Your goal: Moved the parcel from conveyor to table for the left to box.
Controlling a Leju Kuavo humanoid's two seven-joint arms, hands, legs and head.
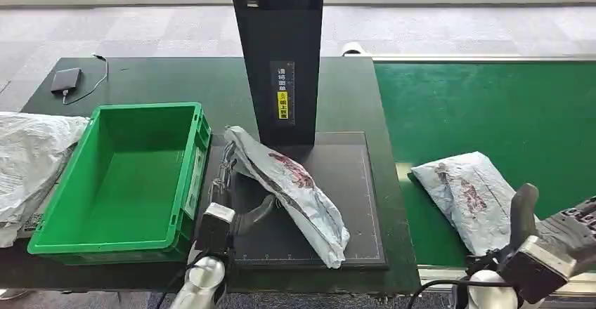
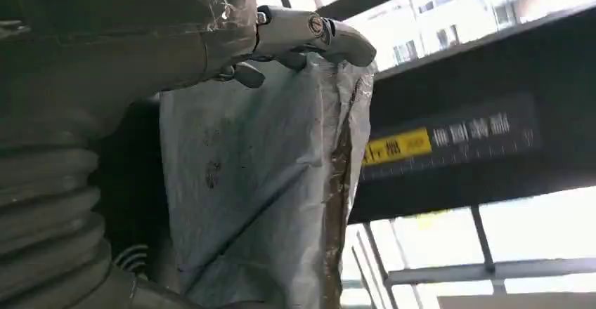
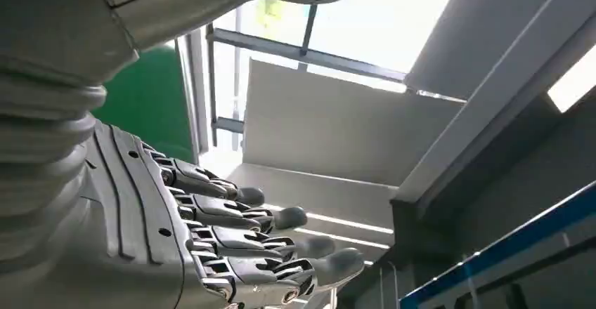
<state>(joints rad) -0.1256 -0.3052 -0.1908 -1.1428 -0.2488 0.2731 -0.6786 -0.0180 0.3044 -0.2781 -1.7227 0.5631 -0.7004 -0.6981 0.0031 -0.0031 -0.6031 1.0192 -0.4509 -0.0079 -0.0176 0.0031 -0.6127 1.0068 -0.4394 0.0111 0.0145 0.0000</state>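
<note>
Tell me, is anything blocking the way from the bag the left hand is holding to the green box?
Nothing visible does. The left hand holds the grey parcel on the black mat, right beside the green crate, whose open top sits next to it.

I see crinkled glossy grey plastic film on the parcel [image 1: 288, 189], smooth shiny green plastic crate [image 1: 123, 175], matt green conveyor belt [image 1: 492, 112], matt dark tabletop [image 1: 176, 81], glossy black scanner post [image 1: 281, 49].

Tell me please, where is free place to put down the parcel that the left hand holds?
The green crate is empty inside. The table is bare between crate and black phone. The mat is crowded by the held parcel, left hand and scanner stand.
</note>
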